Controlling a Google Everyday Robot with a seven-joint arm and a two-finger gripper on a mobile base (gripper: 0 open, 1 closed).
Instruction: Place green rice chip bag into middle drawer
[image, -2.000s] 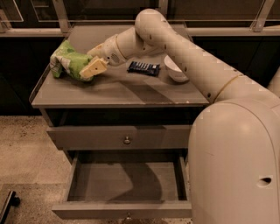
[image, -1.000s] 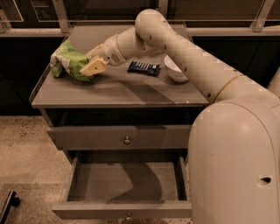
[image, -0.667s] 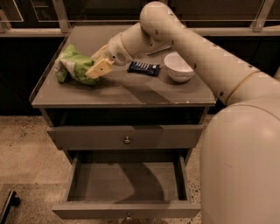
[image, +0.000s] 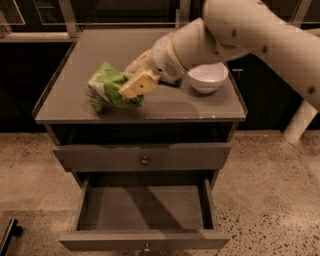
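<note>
The green rice chip bag is crumpled light green with white patches. My gripper is shut on its right side and holds it near the front left of the cabinet top, above the surface. Its tan fingers press into the bag. The middle drawer stands pulled open below, its grey inside bare, with a small knob on its front panel. The upper drawer is shut.
A white bowl sits on the top to the right of my wrist. My arm reaches in from the upper right. A speckled floor surrounds the cabinet. A dark object lies at the lower left.
The bag has moved with my gripper from the back left of the top toward the front edge. The dark-blue bar is hidden behind my arm.
</note>
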